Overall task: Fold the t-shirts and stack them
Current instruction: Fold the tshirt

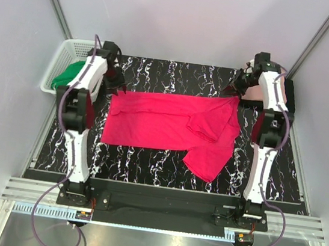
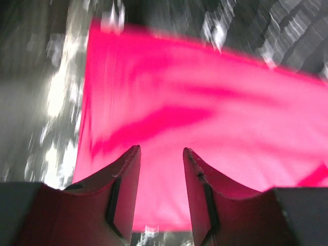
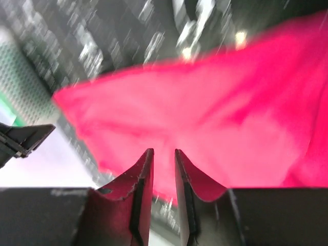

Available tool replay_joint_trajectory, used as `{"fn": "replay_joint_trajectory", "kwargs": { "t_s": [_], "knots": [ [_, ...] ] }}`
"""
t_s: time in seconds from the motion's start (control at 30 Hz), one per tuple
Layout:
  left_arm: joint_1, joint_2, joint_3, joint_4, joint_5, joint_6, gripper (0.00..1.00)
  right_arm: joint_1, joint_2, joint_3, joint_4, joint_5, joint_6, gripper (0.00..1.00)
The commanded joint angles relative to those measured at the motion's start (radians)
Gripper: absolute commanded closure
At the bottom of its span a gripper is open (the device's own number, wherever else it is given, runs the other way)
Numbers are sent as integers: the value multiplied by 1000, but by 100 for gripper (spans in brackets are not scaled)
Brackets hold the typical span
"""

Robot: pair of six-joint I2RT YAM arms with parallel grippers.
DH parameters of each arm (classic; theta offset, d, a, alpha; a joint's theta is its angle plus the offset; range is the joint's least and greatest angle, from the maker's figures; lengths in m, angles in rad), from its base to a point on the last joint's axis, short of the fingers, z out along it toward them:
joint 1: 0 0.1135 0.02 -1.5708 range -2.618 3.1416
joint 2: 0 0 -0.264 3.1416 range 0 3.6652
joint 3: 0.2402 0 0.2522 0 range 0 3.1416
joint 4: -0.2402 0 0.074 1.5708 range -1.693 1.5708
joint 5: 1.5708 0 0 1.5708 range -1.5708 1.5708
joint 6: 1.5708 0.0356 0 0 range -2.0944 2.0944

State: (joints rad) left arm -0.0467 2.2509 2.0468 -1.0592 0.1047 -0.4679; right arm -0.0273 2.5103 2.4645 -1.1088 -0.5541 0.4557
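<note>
Left gripper [image 2: 161,149]: jaws parted, a clear gap between the fingers, nothing pinched. Seen from the left wrist, crimson cloth lies below the gap, with black marbled table beyond it; the picture is blurred.

Right gripper [image 3: 163,151]: jaws parted too, by a narrower slit. No cloth is caught between the fingers, and the crimson fabric shows past them, also blurred.

Top view, 12 o'clock = far side of the table [image 1: 147,160]:
- Left gripper [image 1: 116,83] sits at the 10 o'clock corner of the crimson-pink t-shirt [image 1: 164,123], just over its edge.
- Right gripper [image 1: 230,90] sits at the shirt's 1 o'clock corner, just over that edge.
- The crimson-pink t-shirt lies on the middle of the black marbled table, long axis running 9 to 3 o'clock. The 9 o'clock half is spread flat with a straight edge. The 3 o'clock half is rumpled, with one layer doubled over another, and a flap trails toward 5 o'clock.
- A pale salmon-pink t-shirt [image 1: 253,95] lies at the table's 2 o'clock corner, partly hidden behind the right arm and apart from the crimson one.
- A white basket [image 1: 60,61] stands on the table's 10 o'clock corner, beside the left arm, with green cloth [image 1: 67,77] inside it.

Neither gripper's finger pads touch the fabric.
</note>
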Motion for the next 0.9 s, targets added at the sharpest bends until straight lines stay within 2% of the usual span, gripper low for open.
{"fn": "replay_joint_trajectory", "kwargs": {
  "t_s": [0.0, 0.03, 0.1, 0.13, 0.2, 0.23, 0.33, 0.47, 0.53, 0.7, 0.87],
  "knots": [
    [7, -362, -178, 51, 58, -3, 56, 9, -318, -221, 9, -67, -12, 70],
    [7, -422, -318, 63, 61, -6, 56, 12, -437, -381, 9, -41, -12, 70],
    [7, -588, -461, 100, 78, -23, 55, 18, -563, -558, 19, -4, 1, 73],
    [7, -634, -600, 117, 105, -41, 55, 18, -682, -760, 39, -18, 30, 73],
    [7, -765, -791, 172, 130, -76, 55, 20, -793, -956, 125, -58, 67, 74],
    [7, -809, -850, 197, 142, -87, 55, 21, -896, -1134, 171, -88, 118, 74],
    [8, -901, -1026, 255, 141, -126, 54, 56, -1029, -1371, 266, -63, 170, 74],
    [8, -927, -1158, 315, 200, -159, 54, 76, -1097, -1510, 291, -47, 172, 75],
    [8, -929, -1192, 332, 184, -172, 54, 78, -1134, -1552, 290, 23, 160, 75],
    [10, -913, -1195, 338, 141, -173, 54, 78, -1128, -1604, 290, 34, 144, 75],
    [14, -922, -1208, 337, 148, -172, 54, 78, -1197, -1642, 265, 108, 138, 73]
  ]
}}
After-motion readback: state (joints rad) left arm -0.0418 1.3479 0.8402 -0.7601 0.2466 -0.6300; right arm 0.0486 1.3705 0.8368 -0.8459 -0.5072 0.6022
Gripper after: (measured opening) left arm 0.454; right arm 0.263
